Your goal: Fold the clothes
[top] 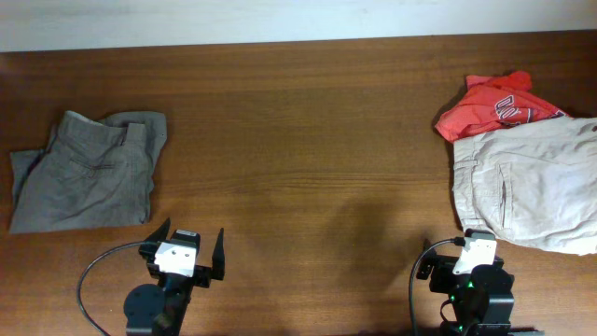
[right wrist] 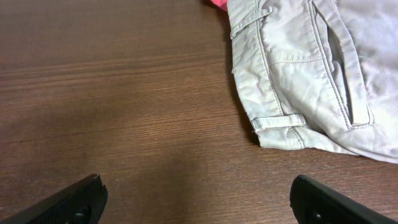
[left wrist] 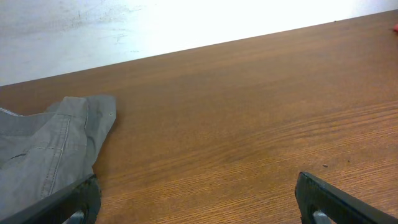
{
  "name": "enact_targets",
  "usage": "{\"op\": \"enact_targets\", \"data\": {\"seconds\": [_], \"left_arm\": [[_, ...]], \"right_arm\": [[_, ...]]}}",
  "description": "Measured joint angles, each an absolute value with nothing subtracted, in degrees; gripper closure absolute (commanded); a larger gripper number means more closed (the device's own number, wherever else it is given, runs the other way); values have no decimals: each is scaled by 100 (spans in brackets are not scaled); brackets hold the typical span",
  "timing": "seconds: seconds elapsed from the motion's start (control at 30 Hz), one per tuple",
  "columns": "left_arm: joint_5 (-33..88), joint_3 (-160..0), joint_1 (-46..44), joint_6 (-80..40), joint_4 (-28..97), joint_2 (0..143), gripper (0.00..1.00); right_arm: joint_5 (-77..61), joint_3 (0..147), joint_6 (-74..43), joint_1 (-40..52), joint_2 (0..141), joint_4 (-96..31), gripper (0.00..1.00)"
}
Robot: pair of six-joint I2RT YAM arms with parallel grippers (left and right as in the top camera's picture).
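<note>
Overhead only: the whole table [top: 298,131] is being shown, with grey shorts [top: 84,168] lying far left and a red T-shirt [top: 494,103] far right.
Right wrist only: a belt loop and a slit pocket are being shown close up on the beige shorts [right wrist: 298,68].
Obstruction: the T-shirt's near edge is being overlapped by the beige shorts.
Beige shorts: pale and creased, being seen spread flat at the table's right edge.
Left gripper [top: 193,231]: being held wide apart, grasping nothing.
Right gripper [right wrist: 196,193]: being held wide apart over bare wood, just short of the beige shorts.
</note>
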State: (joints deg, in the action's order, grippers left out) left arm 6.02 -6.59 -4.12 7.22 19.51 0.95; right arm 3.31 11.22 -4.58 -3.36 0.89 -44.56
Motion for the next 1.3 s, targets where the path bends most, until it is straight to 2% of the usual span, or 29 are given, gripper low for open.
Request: {"op": "enact_targets", "data": {"seconds": [0.6,1.07,1.3], "left_arm": [[552,-657,-412,729,1763,95,1],[1055,-790,-412,624,764,165,1],[1098,-2362,-412,486,1376,1664,1]], "right_arm": [[322,1122,-462,-336,89,-4200,1],[-2049,1133,-1817,-336,91,-2648,1],[-2340,2169,-1953,-336,539,-2615,1]]}}
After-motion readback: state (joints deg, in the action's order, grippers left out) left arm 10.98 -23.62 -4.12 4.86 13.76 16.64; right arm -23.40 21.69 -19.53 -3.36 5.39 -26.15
